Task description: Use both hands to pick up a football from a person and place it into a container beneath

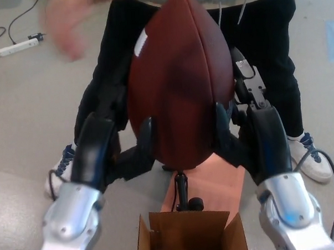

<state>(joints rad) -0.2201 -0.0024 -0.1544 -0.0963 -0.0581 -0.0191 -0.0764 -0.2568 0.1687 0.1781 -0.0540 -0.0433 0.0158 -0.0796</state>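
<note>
Both hands' thumbs show in front of football; person's hand (68, 24) blurred.

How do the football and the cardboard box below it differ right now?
The football is dark reddish-brown and rounded; the cardboard box is light tan and square-cornered. The football is held up in the air, clamped between the left hand and right hand; the cardboard box sits low at the frame's bottom edge, flaps open, touched by neither hand. Both lie on roughly the same centre line.

Football (179, 80) between both hands, above the box (188, 235) below.
</note>
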